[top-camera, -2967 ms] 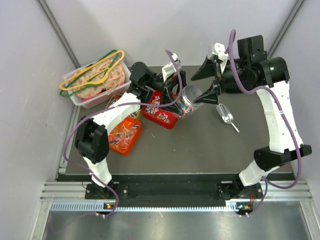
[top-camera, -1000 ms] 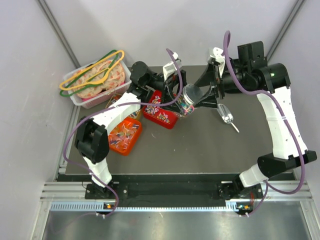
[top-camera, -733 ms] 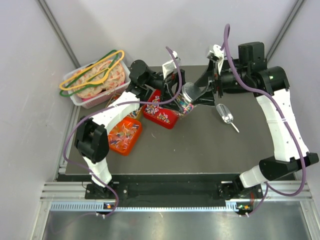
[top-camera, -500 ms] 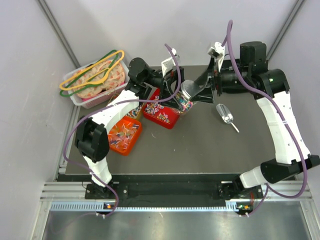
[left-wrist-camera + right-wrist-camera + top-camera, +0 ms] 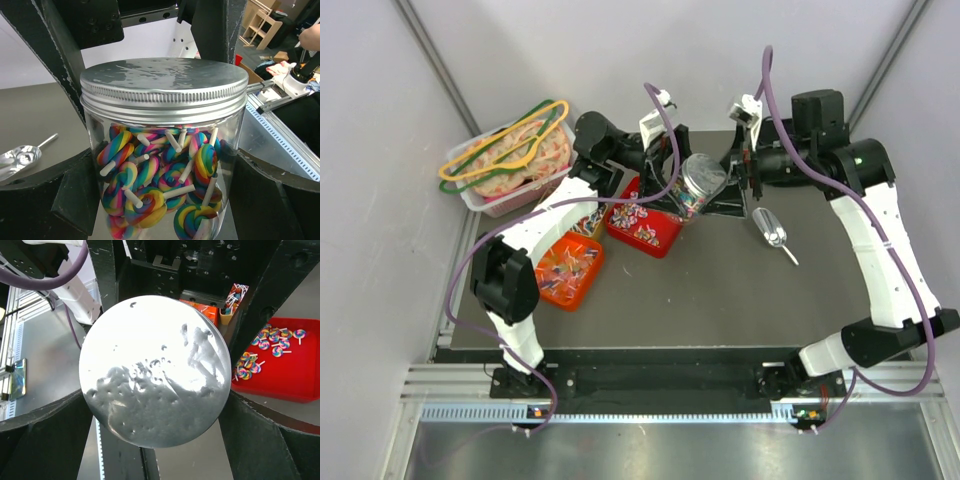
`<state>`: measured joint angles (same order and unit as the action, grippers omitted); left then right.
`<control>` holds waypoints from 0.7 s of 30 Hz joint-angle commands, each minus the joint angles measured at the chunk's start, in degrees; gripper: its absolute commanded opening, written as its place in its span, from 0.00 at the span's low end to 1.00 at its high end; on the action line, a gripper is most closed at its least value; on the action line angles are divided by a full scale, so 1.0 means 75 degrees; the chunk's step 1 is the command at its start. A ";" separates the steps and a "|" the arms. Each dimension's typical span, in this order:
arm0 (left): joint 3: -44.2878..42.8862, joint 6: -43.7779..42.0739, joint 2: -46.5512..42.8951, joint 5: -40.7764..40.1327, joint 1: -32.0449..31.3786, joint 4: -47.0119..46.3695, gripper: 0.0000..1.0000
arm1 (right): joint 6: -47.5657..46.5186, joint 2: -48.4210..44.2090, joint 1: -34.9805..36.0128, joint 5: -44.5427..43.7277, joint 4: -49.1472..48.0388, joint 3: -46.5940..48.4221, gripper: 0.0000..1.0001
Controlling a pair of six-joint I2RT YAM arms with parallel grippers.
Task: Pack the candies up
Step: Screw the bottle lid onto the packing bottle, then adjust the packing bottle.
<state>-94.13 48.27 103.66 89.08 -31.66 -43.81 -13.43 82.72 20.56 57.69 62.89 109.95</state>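
The swirl lollipops [image 5: 150, 200] are light, hard sweets on thin sticks. Most sit in a clear jar [image 5: 160, 150] under a ribbed metal screw lid [image 5: 162, 80]; more lie loose in the red tray [image 5: 665, 248] and the orange tray [image 5: 560, 302].

The jar looks rigid but smooth-walled (likely slippery), so the body wants a firm squeeze and the lid a hold on its ribbed rim. The left gripper [image 5: 165, 210] has its jaws pinching the jar's body, tilted and seemingly off the surface [image 5: 720, 290], beside the red tray. The right gripper [image 5: 155, 375] straddles the lid; whether its jaws touch the rim I cannot tell.

The left wrist view shows the contents clearly, and the scoop [image 5: 20, 157]. The right wrist view gives the lid's face, much of the red tray and part of the orange tray. The overhead also shows both trays.
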 commanded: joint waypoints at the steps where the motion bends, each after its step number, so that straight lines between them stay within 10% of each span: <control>1: -0.0340 -0.0178 -0.0204 0.0931 -0.0021 -0.0510 0.01 | -0.0084 -0.0037 0.0236 0.0392 0.0169 0.0082 0.99; 21: 0.0175 -0.0155 -0.0286 0.0920 -0.0033 -0.0709 0.01 | 0.0174 0.0678 0.0762 0.0382 -0.0288 0.0914 0.99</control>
<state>-92.60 48.31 103.63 90.11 -30.72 -44.64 -12.78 87.20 22.87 56.10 63.20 114.17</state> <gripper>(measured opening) 0.912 0.988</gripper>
